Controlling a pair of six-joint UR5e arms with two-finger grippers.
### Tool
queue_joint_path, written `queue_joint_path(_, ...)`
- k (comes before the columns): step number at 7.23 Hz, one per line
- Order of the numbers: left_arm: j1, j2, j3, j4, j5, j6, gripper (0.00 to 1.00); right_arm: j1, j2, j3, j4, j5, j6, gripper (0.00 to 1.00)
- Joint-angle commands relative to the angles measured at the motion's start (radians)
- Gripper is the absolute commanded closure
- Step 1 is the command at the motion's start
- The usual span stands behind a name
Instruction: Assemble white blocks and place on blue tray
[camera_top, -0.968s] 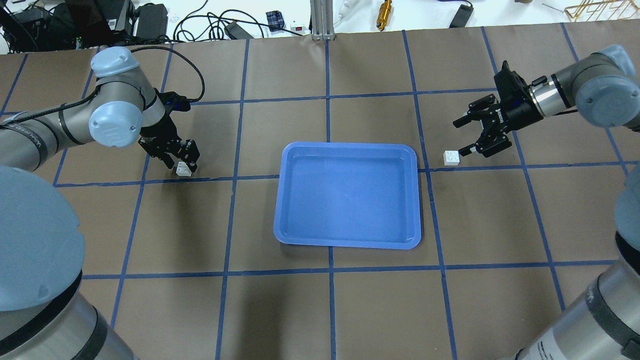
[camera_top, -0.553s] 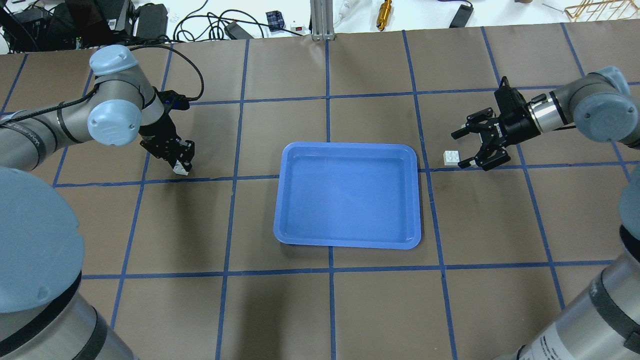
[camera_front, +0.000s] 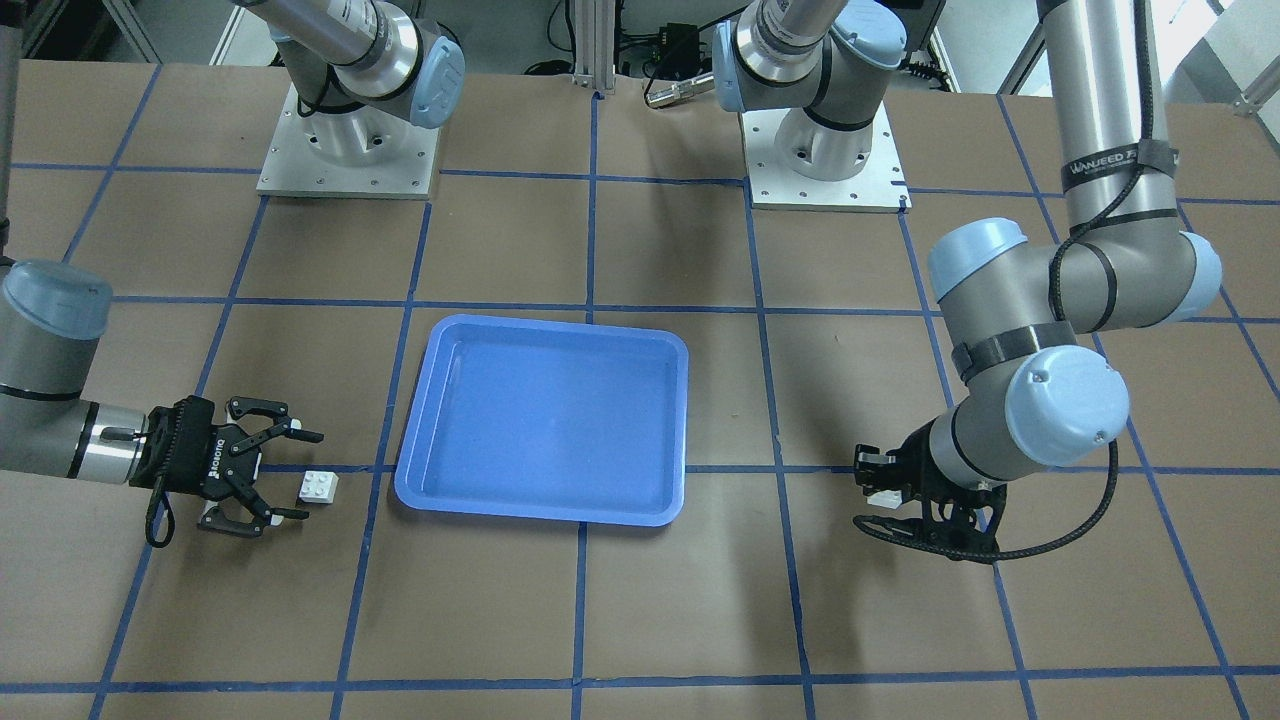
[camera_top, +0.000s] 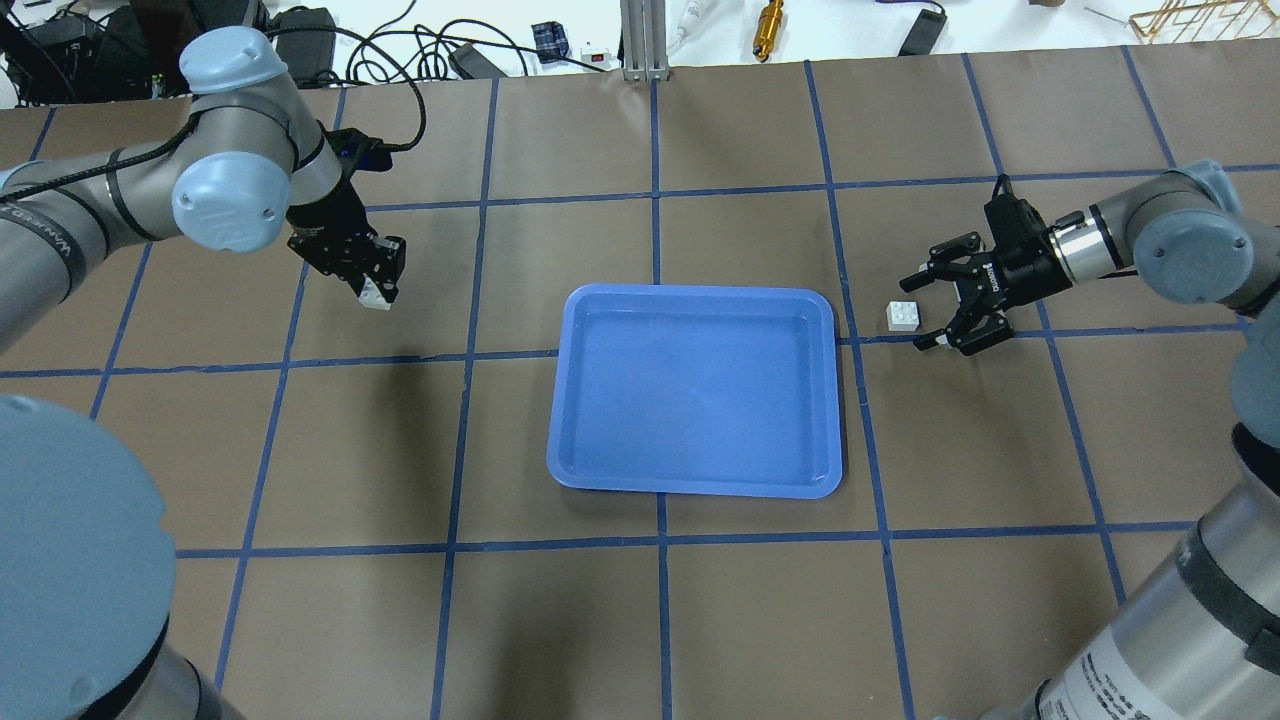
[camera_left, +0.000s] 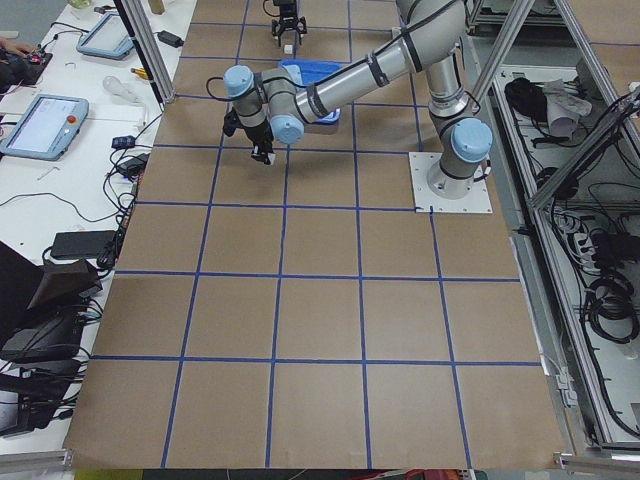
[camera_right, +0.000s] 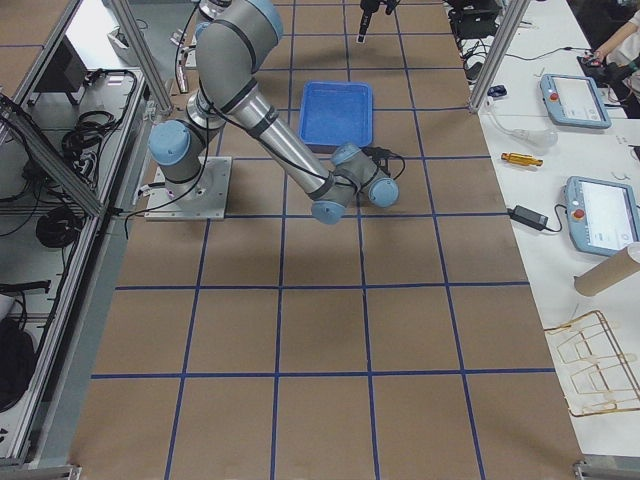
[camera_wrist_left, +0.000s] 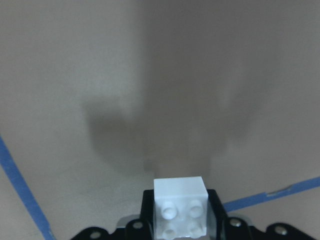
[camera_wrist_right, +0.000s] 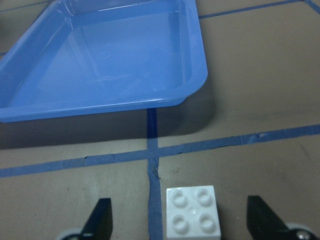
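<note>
Right wrist-mounted view: the right fingers stand spread apart either side of one white block, studs up on the bench, lined up to close, I'd say. Overhead, that's 2 o'clock of the blue tray. The left fingers are clamped on the other white block, held clear of the bench at 9 o'clock, ready for mating.

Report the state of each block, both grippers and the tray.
left gripper: shut on the held white block, clear of the table.
held white block: gripped, studs showing, off the table.
right gripper: open, fingers either side of the loose white block.
loose white block: on the table, studs up, ungripped.
blue tray: empty, flat on the table.
</note>
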Motion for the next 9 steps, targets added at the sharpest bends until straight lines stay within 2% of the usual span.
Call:
queue_joint_path(1,-0.148,0.039,0.025,-0.025,-0.007,-0.197,1.00,0.000,0.006,0.000,-0.048,0.000,0.001,0.49)
queue_joint_path(2,-0.213,0.042,0.025,-0.025,-0.007,-0.285,1.00,0.000,0.006,0.000,-0.081,-0.003,0.001,0.78)
queue_joint_path(3,-0.276,0.035,0.025,-0.014,-0.008,-0.360,1.00,0.000,0.005,-0.001,-0.083,-0.001,-0.001,0.91)
queue_joint_path(4,-0.337,0.030,0.028,-0.011,-0.017,-0.444,1.00,0.000,0.003,-0.001,-0.097,-0.004,0.001,0.99)
queue_joint_path(5,-0.379,0.025,0.028,-0.011,-0.065,-0.500,1.00,0.000,0.000,-0.003,-0.097,-0.004,0.005,1.00)
queue_joint_path(6,-0.419,0.013,0.023,-0.004,-0.073,-0.543,1.00,0.000,-0.012,-0.009,-0.096,-0.003,0.013,1.00)
queue_joint_path(9,-0.517,-0.040,0.014,0.027,-0.090,-0.598,1.00,0.026,-0.140,0.029,-0.071,-0.007,0.090,1.00)
